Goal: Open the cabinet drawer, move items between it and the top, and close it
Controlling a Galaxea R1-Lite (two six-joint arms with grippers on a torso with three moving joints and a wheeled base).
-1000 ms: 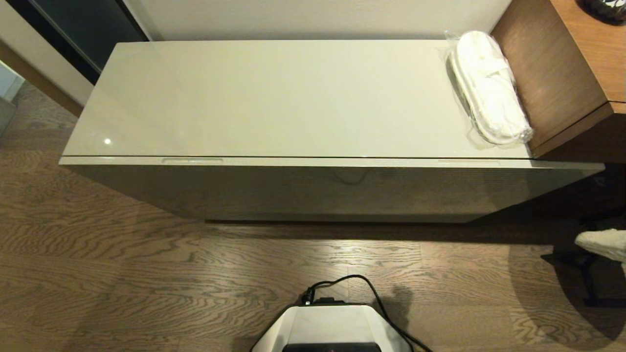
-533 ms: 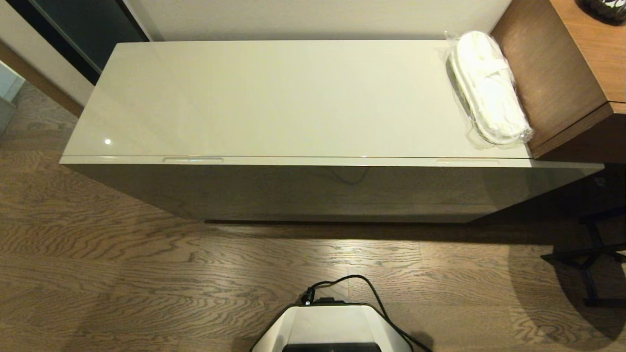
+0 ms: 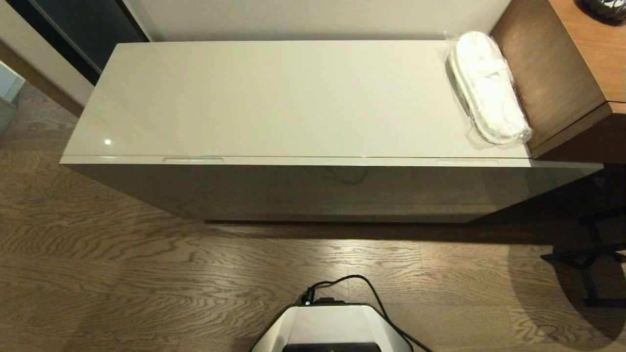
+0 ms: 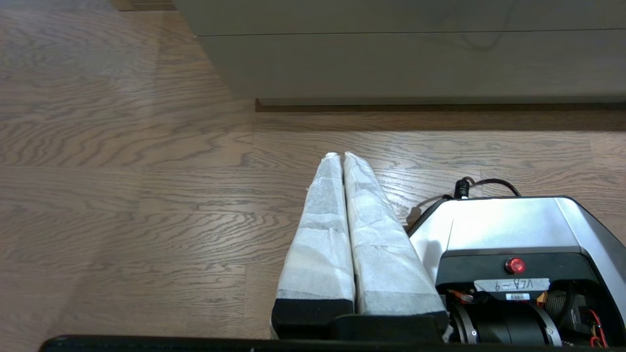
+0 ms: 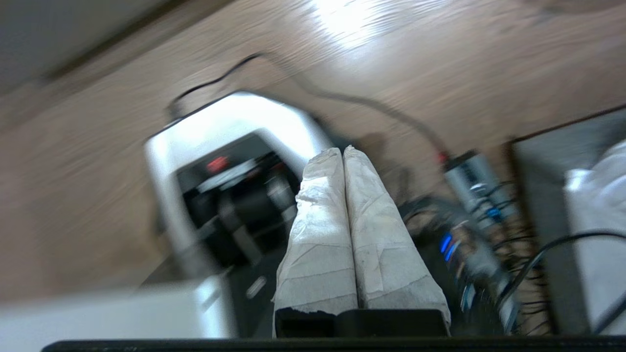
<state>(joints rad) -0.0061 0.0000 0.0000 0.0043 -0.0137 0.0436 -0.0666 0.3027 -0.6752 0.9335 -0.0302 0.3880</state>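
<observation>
The left gripper (image 4: 342, 156) has its jaws pressed together, wood floor (image 4: 122, 195) under them; the right gripper (image 5: 343, 151) too, over the robot base (image 5: 234, 127); the drawer front (image 4: 391, 63) stands past the left jaws.

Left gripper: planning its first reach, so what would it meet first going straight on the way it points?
Probably the brown wood-plank floor, just short of the glossy grey-beige cabinet front; the left gripper points forward and down.

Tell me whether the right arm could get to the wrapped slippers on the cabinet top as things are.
Probably yes. The slippers lie uncovered at the right end of the top, nothing over them. The wooden desk crowds their far side. The right pincer is shut and low by the base, so it must rise first.
</observation>
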